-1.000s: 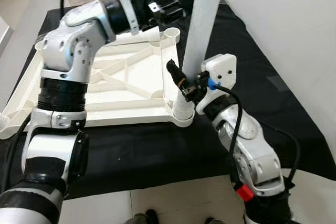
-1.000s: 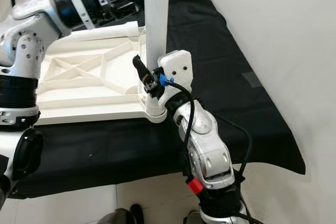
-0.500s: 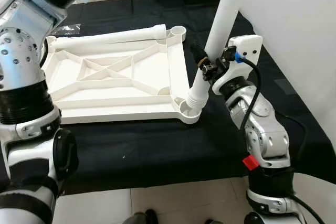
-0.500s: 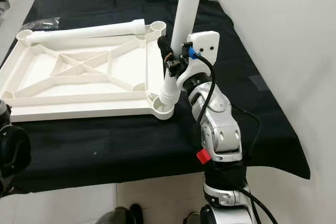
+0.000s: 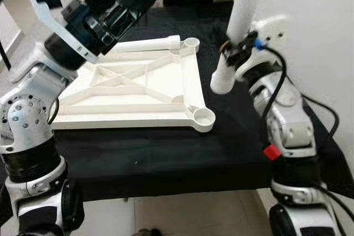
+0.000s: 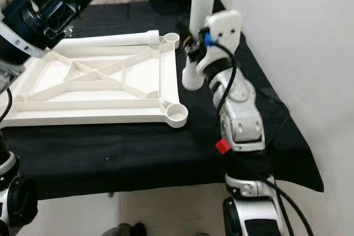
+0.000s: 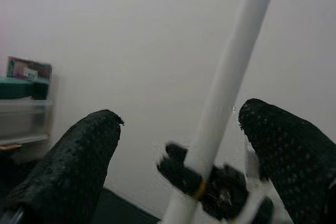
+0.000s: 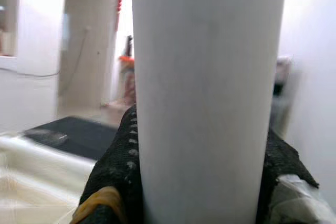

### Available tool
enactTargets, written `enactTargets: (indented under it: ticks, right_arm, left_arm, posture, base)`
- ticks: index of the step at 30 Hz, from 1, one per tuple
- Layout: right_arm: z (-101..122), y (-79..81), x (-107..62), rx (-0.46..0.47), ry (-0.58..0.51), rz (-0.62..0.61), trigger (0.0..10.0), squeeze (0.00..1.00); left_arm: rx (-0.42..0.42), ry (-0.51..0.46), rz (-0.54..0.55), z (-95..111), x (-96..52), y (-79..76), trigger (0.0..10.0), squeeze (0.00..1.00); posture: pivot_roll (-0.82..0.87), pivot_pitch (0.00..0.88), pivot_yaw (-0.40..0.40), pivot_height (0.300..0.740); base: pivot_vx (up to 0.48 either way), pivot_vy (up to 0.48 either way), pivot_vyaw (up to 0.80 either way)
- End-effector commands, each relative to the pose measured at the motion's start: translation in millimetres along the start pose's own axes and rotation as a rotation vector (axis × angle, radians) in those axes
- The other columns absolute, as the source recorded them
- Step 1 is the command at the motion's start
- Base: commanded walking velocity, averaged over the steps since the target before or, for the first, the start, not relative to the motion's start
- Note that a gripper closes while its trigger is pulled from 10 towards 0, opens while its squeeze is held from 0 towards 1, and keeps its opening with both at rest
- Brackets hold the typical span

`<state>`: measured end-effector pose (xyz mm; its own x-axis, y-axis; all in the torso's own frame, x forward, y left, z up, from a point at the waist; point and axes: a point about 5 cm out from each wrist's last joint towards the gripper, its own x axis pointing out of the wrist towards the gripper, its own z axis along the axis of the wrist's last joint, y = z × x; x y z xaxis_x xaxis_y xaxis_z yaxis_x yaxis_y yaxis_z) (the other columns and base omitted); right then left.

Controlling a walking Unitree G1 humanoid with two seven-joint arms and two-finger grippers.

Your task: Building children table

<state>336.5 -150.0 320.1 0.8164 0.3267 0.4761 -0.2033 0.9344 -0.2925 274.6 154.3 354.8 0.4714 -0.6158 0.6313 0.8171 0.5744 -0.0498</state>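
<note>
Half a second earlier the foot of the white table leg (image 5: 239, 23) sat in the near corner socket (image 5: 204, 117) of the upturned tabletop (image 5: 133, 89); by this moment it had come out and hung above the black cloth (image 5: 166, 153) at about two o'clock from that socket, clear of it. The right gripper (image 6: 193, 45) was still clenched around the leg low on its shaft, holding it nearly upright. So the leg was not seated — I judged that the insertion had to be lined up again.

The left gripper (image 7: 178, 150) had swung in high at ten o'clock of the tabletop, its fingers (image 7: 73, 161) spread wide and holding nothing, aimed towards the leg.

A second leg (image 5: 146, 44) lay along the tabletop's far edge. The held leg's upper end was cut off by the frame, and the left arm was smeared by motion blur.
</note>
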Motion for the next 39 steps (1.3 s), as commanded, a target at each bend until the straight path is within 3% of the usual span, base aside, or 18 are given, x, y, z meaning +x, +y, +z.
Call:
enactTargets:
  ticks: [1, 2, 3, 9, 14, 16, 17, 19, 25, 26, 27, 33, 39]
  right_arm:
    - [4.6, 8.3, 3.1, -0.075, -0.027, 0.054, 0.0, 0.00]
    - [3.9, 14.9, 4.1, -0.093, -0.026, 0.076, 8.5, 0.00]
    - [1.7, 23.4, 4.8, -0.123, -0.018, 0.111, 10.0, 0.00]
    - [-12.4, 51.8, 3.6, -0.149, 0.053, 0.206, 10.0, 0.00]
    - [-14.3, 62.3, 4.2, -0.125, 0.057, 0.241, 10.0, 0.00]
    - [-11.7, 71.5, 4.2, -0.103, 0.038, 0.283, 10.0, 0.00]
    - [-11.7, 71.5, 4.2, -0.103, 0.038, 0.283, 10.0, 0.00]
    - [-10.8, 77.1, 2.9, -0.092, 0.030, 0.309, 10.0, 0.00]
    - [-10.4, 83.2, -0.3, -0.080, 0.025, 0.335, 10.0, 0.00]
    - [-10.1, 84.2, -0.7, -0.078, 0.025, 0.338, 10.0, 0.00]
    - [-9.8, 85.0, -1.1, -0.078, 0.024, 0.341, 10.0, 0.00]
    - [-9.4, 86.2, -1.2, -0.079, 0.025, 0.346, 10.0, 0.00]
    - [-10.1, 90.5, -1.2, -0.061, 0.029, 0.369, 10.0, 0.00]
  left_arm:
    - [0.004, -0.009, -0.006, -5.1, -0.8, -5.2, 10.0, 0.00]
    - [0.004, -0.003, -0.006, -11.0, 0.6, -8.3, 10.0, 0.00]
    - [-0.001, -0.006, -0.017, -16.0, 5.3, -11.6, 10.0, 0.00]
    - [0.011, 0.008, -0.116, -21.5, 27.7, -29.5, 10.0, 0.00]
    - [0.053, 0.023, -0.126, -21.8, 31.5, -31.7, 10.0, 0.00]
    - [0.152, 0.002, -0.063, -13.1, 36.3, -23.8, 10.0, 0.00]
    - [0.152, 0.002, -0.063, -13.1, 36.3, -23.8, 10.0, 0.00]
    - [0.236, -0.030, 0.015, -3.5, 39.7, -14.9, 10.0, 0.00]
    - [0.335, -0.060, 0.078, 9.1, 44.5, -7.3, 10.0, 0.00]
    - [0.337, -0.066, 0.074, 9.6, 45.6, -7.8, 8.8, 0.00]
    - [0.324, -0.067, 0.059, 9.0, 46.2, -9.6, 0.0, 0.00]
    - [0.298, -0.064, 0.031, 8.0, 47.6, -11.8, 0.0, 0.00]
    - [0.252, -0.005, -0.089, 5.5, 51.0, -15.5, 0.0, 0.00]
  posture:
    - [0.02, 0.033, 0.014, 0.740]
    - [0.02, 0.028, 0.014, 0.740]
    - [0.02, 0.022, 0.013, 0.740]
    - [0.01, 0.009, 0.014, 0.740]
    - [0.01, 0.000, 0.010, 0.740]
    - [0.01, 0.000, 0.008, 0.740]
    - [0.01, 0.000, 0.008, 0.740]
    - [0.01, 0.000, 0.006, 0.740]
    - [0.01, 0.000, 0.007, 0.740]
    - [0.01, 0.000, 0.008, 0.740]
    - [0.01, 0.000, 0.011, 0.740]
    - [0.01, 0.000, 0.013, 0.740]
    - [0.01, 0.000, 0.016, 0.740]
  base:
    - [0.000, 0.000, 0.00]
    - [0.000, 0.000, 0.00]
    - [0.000, 0.000, 0.00]
    - [0.000, 0.000, 0.00]
    - [0.000, 0.000, 0.00]
    - [0.000, 0.000, 0.00]
    - [0.000, 0.000, 0.00]
    - [0.000, 0.000, 0.00]
    - [0.000, 0.000, 0.00]
    - [0.000, 0.000, 0.00]
    - [0.000, 0.000, 0.00]
    - [0.000, 0.000, 0.00]
    - [0.000, 0.000, 0.00]
